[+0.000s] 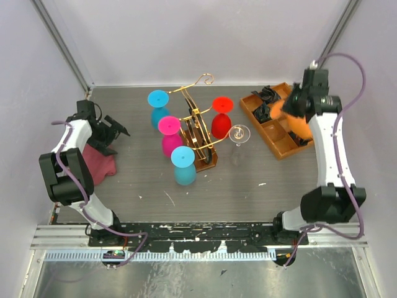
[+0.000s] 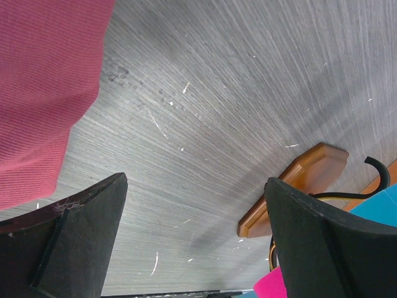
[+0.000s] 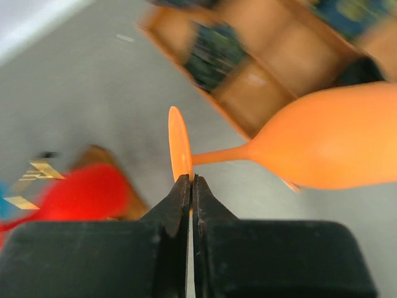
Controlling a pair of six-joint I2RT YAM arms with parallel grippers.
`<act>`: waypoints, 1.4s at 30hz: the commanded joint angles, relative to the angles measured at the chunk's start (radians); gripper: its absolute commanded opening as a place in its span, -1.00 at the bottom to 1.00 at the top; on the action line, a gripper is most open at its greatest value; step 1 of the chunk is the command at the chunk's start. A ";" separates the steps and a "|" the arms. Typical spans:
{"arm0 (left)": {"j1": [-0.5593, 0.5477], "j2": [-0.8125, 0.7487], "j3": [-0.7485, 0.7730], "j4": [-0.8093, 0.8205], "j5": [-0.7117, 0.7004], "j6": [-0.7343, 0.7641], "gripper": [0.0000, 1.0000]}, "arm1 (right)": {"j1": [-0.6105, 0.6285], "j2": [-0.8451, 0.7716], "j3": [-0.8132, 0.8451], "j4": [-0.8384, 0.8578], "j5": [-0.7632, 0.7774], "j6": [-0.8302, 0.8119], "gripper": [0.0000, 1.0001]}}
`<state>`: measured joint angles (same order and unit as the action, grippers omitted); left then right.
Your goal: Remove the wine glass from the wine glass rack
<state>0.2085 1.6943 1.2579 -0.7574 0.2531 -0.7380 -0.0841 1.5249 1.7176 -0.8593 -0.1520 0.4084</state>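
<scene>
Wine glass (image 3: 332, 143) in right pincer (image 3: 191, 180)

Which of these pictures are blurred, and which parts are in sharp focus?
Right wrist view: the right gripper is sharp, the orange wine glass soft, the wooden tray and red glass behind smeared. Left wrist view: sharp, the table grain clear. Top view: mostly sharp, only the right gripper and orange wine glass smeared.

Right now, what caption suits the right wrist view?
Right hand pinching orange wine glass by its foot, wooden tray behind.
</scene>
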 commanded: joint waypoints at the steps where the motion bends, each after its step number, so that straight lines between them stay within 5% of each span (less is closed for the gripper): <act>1: 0.002 -0.047 -0.040 0.024 0.031 -0.017 0.99 | 0.030 -0.191 -0.289 -0.099 0.593 -0.068 -0.99; 5: 0.002 -0.055 -0.070 0.037 0.051 -0.026 0.99 | 0.029 -0.217 -0.464 -0.139 0.910 0.005 -0.99; 13: 0.002 -0.042 -0.093 0.051 0.108 -0.043 1.00 | 0.035 0.012 -0.548 -0.266 1.239 0.176 -0.99; 28: 0.004 -0.053 -0.128 0.060 0.162 -0.046 0.99 | 0.053 0.458 -0.484 -0.455 1.375 0.520 -0.98; 42: 0.014 -0.042 -0.108 0.037 0.145 -0.014 0.98 | 0.055 0.586 -0.461 -0.234 1.259 0.292 -0.99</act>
<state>0.2146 1.6520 1.1408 -0.7162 0.3840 -0.7708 -0.0345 2.0869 1.2205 -1.1477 1.1248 0.7296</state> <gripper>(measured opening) 0.995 0.042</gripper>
